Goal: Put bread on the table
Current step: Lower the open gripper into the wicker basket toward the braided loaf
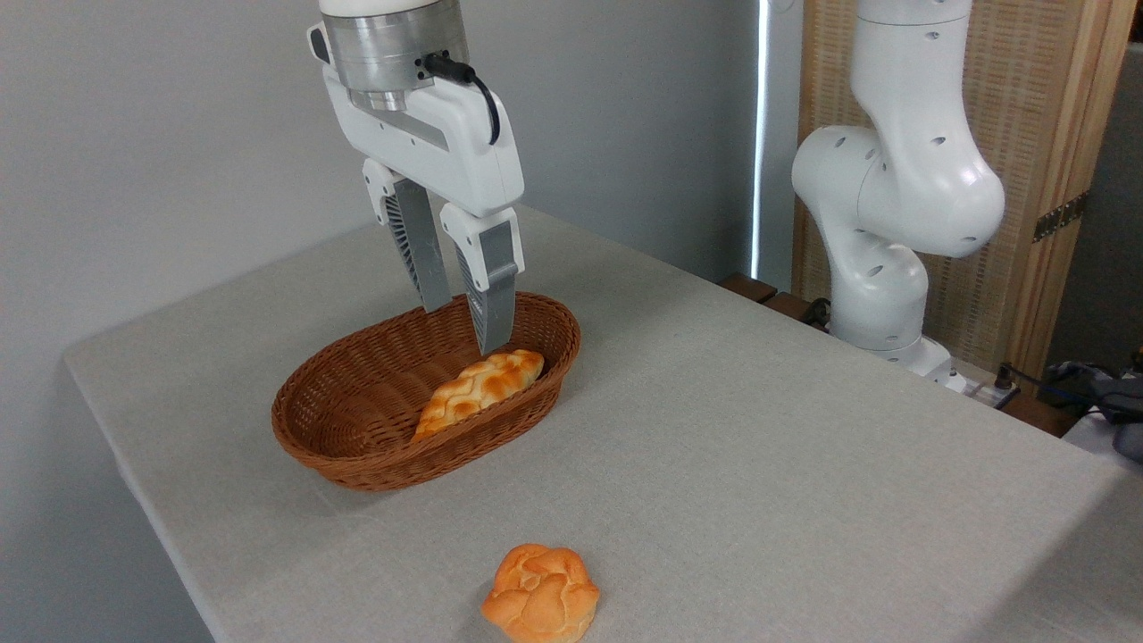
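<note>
1. Braided golden loaf [480, 386], pointed-oval, lying tilted inside brown oval wicker basket [357, 446].
2. Gripper [464, 326] above loaf, 2 ribbed grey fingers [493, 295] parted, empty.
3. Round knotted bun [541, 595] on grey cloth table [759, 464], apart from basket.

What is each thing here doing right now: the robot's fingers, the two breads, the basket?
gripper: fingers open, hanging over the basket, holding nothing.
braided loaf: lying in the basket, leaning on its wall, not gripped.
round bun: resting on the table, near its front edge.
wicker basket: upright on the table, holding only the loaf.
table: covered in grey cloth.
</note>
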Controlling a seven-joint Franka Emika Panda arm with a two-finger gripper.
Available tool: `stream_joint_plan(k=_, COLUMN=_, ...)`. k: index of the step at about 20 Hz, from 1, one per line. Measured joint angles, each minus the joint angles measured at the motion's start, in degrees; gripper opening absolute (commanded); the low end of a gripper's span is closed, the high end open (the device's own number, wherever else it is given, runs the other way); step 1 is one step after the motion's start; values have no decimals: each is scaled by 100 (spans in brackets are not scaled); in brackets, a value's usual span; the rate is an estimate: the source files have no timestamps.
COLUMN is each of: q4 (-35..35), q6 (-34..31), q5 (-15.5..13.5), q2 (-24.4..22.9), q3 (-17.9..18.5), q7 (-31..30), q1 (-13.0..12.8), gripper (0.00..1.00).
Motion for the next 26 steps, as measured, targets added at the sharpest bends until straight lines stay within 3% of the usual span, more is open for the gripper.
stream_joint_plan(k=22, q4=-151, q6=0, q5=-22, q2=-52, q3=-96, q7=0, q1=-95, gripper=100)
stream_joint_plan(k=26, q4=-388, q6=0, q5=-348, q2=-84, q3=-295, q7=-2, q1=-126, gripper=100)
